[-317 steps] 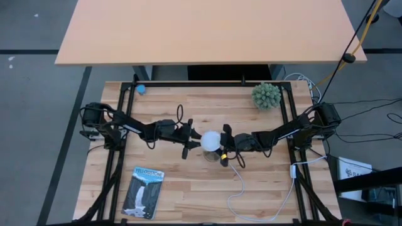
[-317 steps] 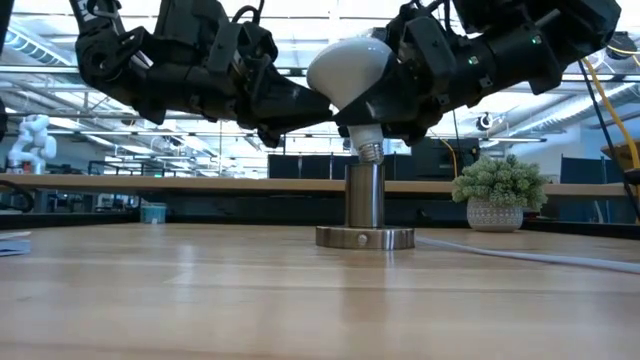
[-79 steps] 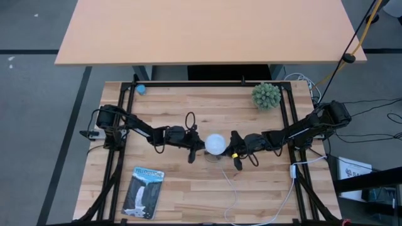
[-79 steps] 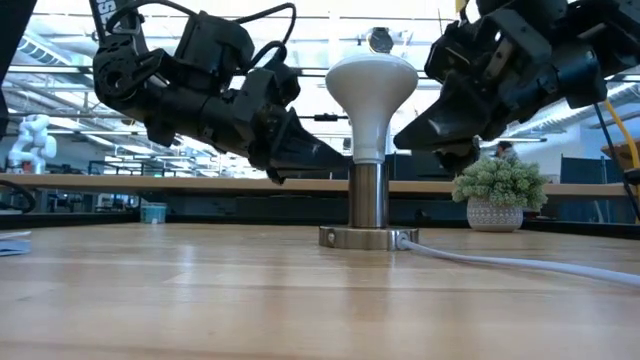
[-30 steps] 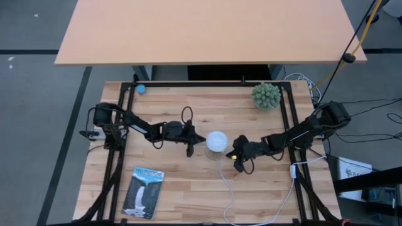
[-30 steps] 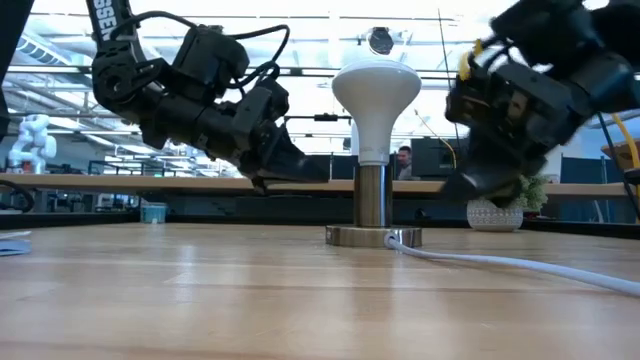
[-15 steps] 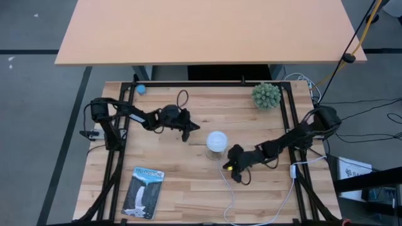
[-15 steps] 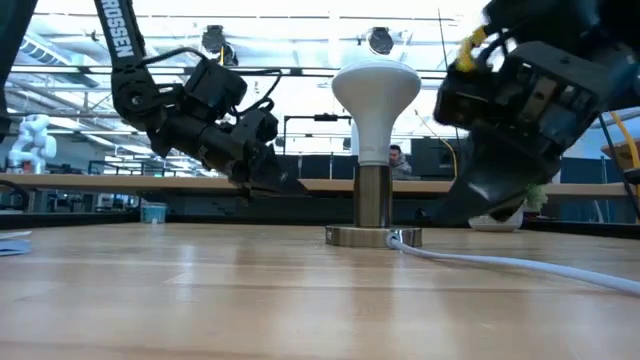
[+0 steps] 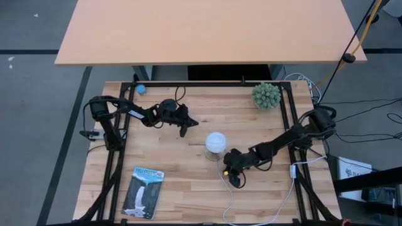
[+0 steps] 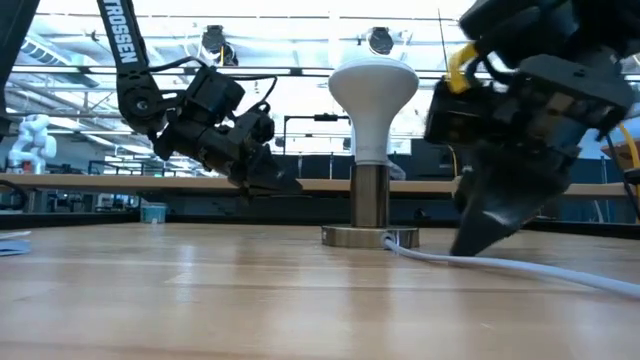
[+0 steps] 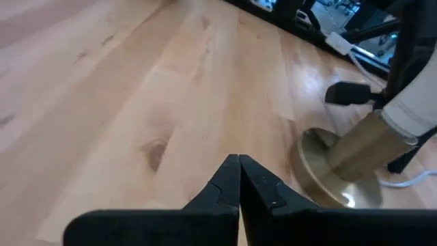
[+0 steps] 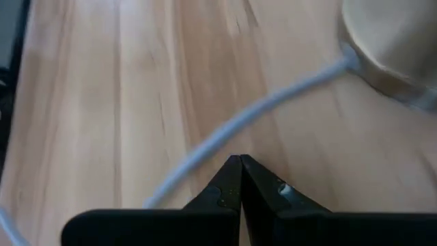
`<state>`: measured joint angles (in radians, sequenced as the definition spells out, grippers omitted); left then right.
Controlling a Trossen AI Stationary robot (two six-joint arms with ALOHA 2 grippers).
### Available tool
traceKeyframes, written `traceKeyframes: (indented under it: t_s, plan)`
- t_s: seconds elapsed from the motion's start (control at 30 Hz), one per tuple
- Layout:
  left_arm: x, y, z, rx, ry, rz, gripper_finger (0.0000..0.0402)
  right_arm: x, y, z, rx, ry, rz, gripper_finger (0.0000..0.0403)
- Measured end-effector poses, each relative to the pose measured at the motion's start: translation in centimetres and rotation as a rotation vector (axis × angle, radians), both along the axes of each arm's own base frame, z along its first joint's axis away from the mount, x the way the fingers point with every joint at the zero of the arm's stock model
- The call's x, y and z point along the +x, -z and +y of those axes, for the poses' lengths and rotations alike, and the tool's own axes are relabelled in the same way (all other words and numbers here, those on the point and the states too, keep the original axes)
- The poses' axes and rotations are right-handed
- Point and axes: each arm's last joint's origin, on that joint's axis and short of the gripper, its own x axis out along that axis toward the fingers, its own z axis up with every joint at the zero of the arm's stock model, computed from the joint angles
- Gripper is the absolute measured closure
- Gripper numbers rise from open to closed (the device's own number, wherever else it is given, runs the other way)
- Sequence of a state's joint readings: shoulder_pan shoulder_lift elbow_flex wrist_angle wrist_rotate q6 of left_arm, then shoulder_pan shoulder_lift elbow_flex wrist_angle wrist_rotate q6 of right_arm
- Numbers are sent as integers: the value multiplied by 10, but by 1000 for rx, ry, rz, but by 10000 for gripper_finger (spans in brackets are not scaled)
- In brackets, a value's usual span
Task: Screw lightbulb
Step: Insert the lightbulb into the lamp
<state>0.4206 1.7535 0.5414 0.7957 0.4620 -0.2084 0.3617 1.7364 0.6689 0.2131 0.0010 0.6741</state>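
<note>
The white lightbulb (image 9: 217, 142) stands upright with its screw end in the metal socket (image 10: 368, 203), whose round base (image 10: 367, 237) rests on the wooden table. My left gripper (image 9: 190, 123) is shut with nothing in it, up off the table, to the left of the bulb and farther back. My right gripper (image 9: 236, 182) is shut and points steeply down at the table, just near and right of the base. Its tips (image 12: 239, 160) stand by the white cord (image 12: 273, 104) that leaves the base. My right gripper has its shut fingertips right beside the white cord (image 10: 470, 259), a short way from the socket base, coming from above and slanting down. I cannot tell whether they touch the cord. My left gripper touches nothing.
A spiky green plant in a pot (image 9: 266, 95) stands at the far right. A printed packet (image 9: 143, 191) lies at the near left and a small blue object (image 9: 141, 89) at the far left. The cord (image 9: 227, 194) trails toward the near edge. Black frame rails (image 9: 286, 113) line both sides.
My left gripper has drawn away from the bulb toward the table's far left, and has shut. My right gripper has gone toward the near edge and down, tipping its fingers toward the table by the cord, also shut. The bulb has kept still in the socket.
</note>
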Motion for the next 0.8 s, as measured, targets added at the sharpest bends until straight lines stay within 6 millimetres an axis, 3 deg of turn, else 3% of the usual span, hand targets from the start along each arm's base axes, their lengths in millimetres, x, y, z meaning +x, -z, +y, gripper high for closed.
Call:
traceKeyframes:
  t_s: [0.23, 0.63, 0.8]
  plan:
    - [1, -5, 3, 39, -25, -49, 402, 0, -37, -2, -26, 10, -183, 402]
    - [2, -6, 3, 39, -36, -61, 402, 21, -19, 19, 111, -61, -138, 403]
    - [3, -6, -1, 38, -22, -59, 402, 22, -13, 21, 83, -70, 87, 403]
